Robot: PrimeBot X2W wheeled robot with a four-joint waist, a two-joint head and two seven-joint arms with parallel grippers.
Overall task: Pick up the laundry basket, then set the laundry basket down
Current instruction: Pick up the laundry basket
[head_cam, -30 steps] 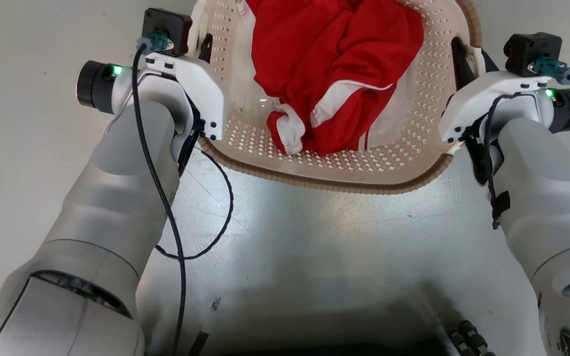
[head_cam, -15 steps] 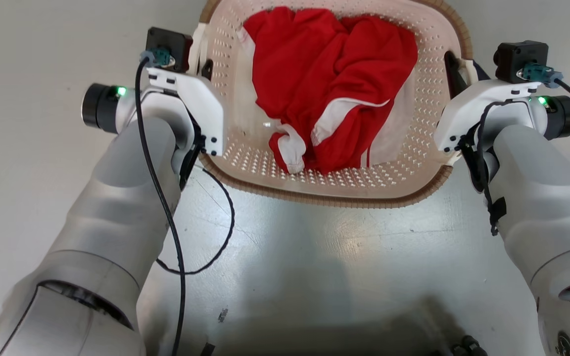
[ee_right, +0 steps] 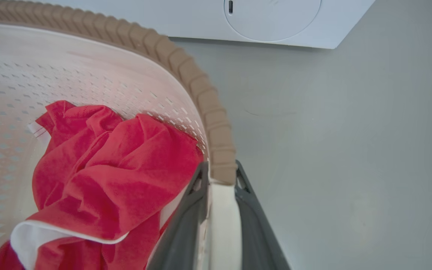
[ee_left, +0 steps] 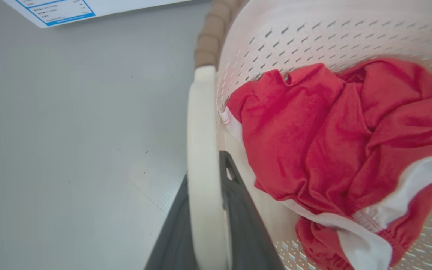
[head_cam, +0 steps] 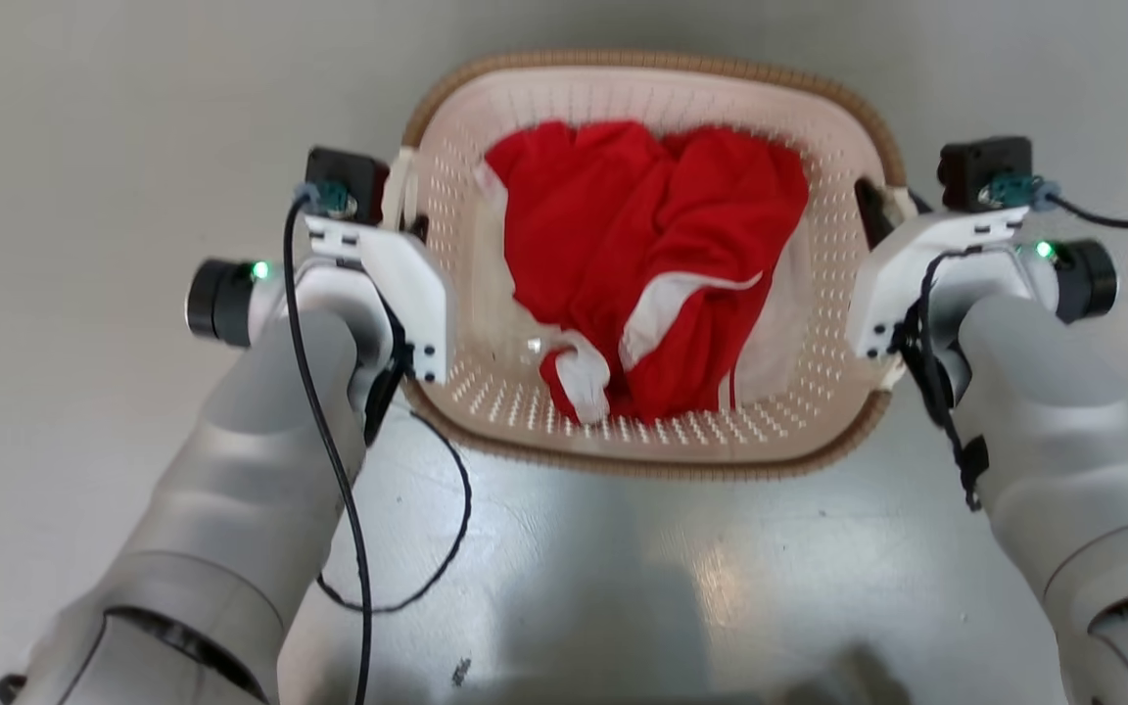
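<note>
The laundry basket [head_cam: 652,61], cream perforated plastic with a brown woven-look rim, is in front of me with a red and white garment [head_cam: 652,264] inside. My left gripper [head_cam: 407,215] is shut on the basket's left white handle [ee_left: 201,131], one dark finger on each side of it. My right gripper [head_cam: 877,211] is shut on the right white handle [ee_right: 221,217] in the same way. In the wrist views, the left gripper [ee_left: 205,168] and the right gripper [ee_right: 220,168] each pinch their handle. Whether the basket touches the floor I cannot tell.
A grey glossy floor [head_cam: 623,587] lies all around. The white washing machine front [ee_right: 276,18] stands beyond the basket's far rim. A white label with blue print [ee_left: 62,9] is stuck on the machine's front at the far left. A black cable [head_cam: 446,548] loops from my left arm.
The whole head picture has shifted. The basket and both grippers now sit lower in it and look smaller, with the full rim showing. Both grips are unchanged.
</note>
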